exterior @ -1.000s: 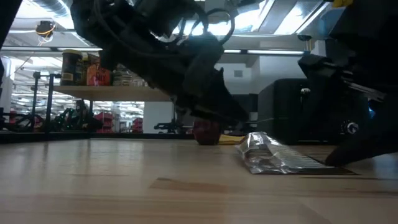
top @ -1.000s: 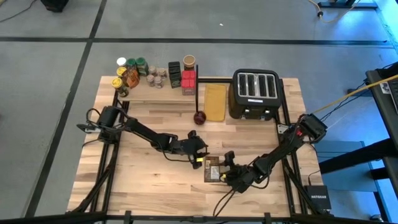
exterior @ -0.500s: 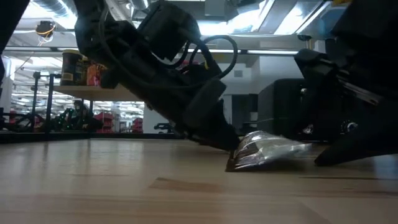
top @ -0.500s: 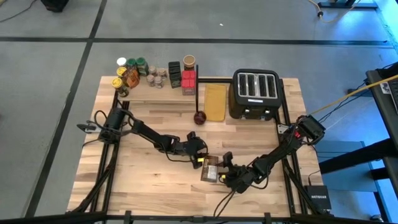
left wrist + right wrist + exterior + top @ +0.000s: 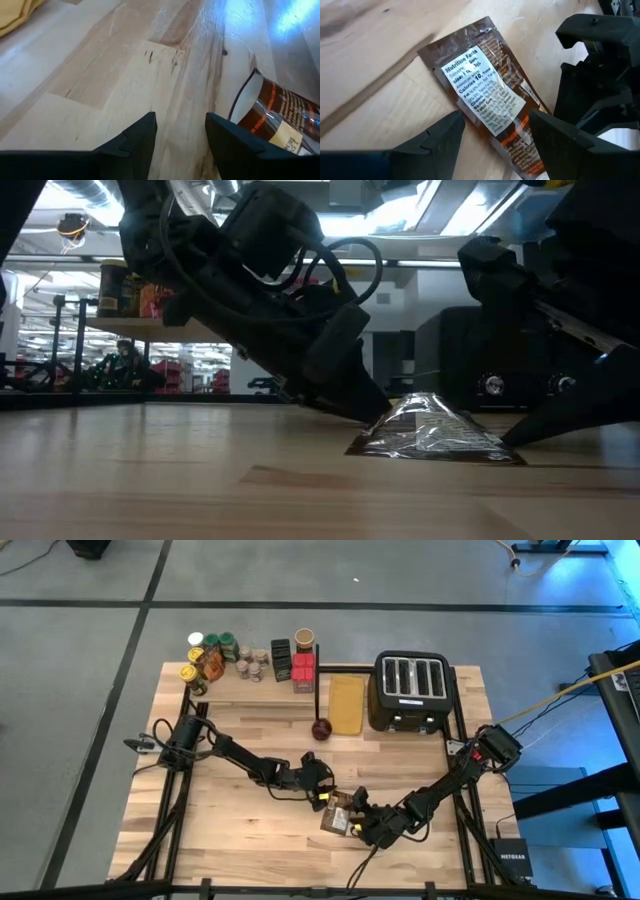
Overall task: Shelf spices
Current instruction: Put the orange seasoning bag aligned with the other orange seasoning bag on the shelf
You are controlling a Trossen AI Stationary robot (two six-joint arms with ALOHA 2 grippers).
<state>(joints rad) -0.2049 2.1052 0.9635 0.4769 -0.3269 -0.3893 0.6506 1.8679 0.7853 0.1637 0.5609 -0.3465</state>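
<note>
A flat brown spice packet with a white label lies near the table's front middle, humped in the middle with both ends on the wood. My left gripper is open and slants down at the packet's left end. My right gripper is open, with its fingers on either side of the packet's other end. Several spice jars and boxes stand on the light-wood shelf at the far left. My left gripper has bare table between its fingers. One fingertip meets the packet's raised left slope, slanting down from the table's left. My right gripper stands over the packet's end with a finger on each side. One finger meets that end at table level; whether it presses, I cannot tell.
A black toaster stands at the far right, with a tan-yellow board beside it. A dark red knob sits by the shelf's black post. The table's near left is bare wood.
My left gripper has come down to the table at the packet's left end. My right gripper has rolled about its own line while staying in place. The packet has turned, slid a little toward the table's left edge, and gone from raised at its left end to humped in the middle.
</note>
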